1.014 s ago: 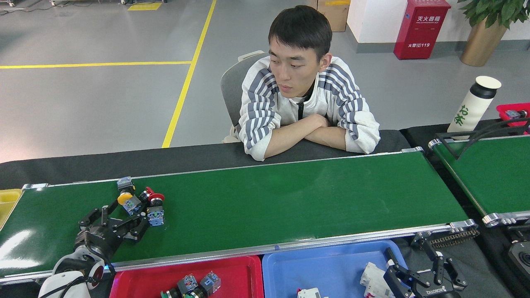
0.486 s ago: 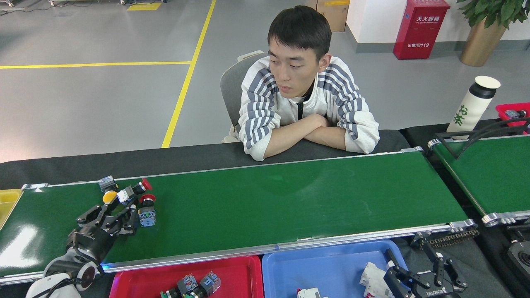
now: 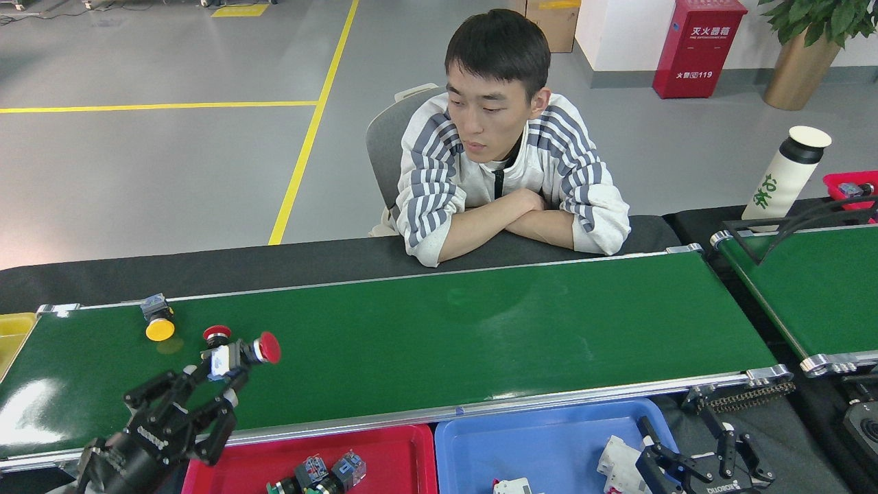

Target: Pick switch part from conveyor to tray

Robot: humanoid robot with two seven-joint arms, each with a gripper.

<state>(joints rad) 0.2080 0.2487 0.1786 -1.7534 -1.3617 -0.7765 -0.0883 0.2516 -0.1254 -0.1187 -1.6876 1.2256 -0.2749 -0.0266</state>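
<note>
The conveyor [image 3: 480, 329] runs across the head view. My left gripper [image 3: 216, 381] is over its left end near the front rail, shut on a switch part [image 3: 236, 353] with a red cap and a white-blue body, held clear of the belt. Just behind it, a second red-capped switch part [image 3: 217, 334] stands on the belt. A yellow-capped one [image 3: 159, 327] lies further left. The red tray [image 3: 411, 453], below the front rail, holds several switch parts [image 3: 322, 475]. My right gripper [image 3: 686, 442] hangs open over the right end of the blue tray [image 3: 542, 432].
A person leans with folded arms [image 3: 514, 223] on the far side of the table. White parts [image 3: 621, 463] lie in the blue tray. A yellow bin [image 3: 12, 333] sits at the belt's left end. A smaller green belt [image 3: 809, 288], a bottle [image 3: 782, 175] and a red bin [image 3: 850, 185] are at right.
My left gripper closed on the red-capped switch part and drew it up and back toward the front rail. The yellow and other red part rode left with the belt. The right gripper barely moved.
</note>
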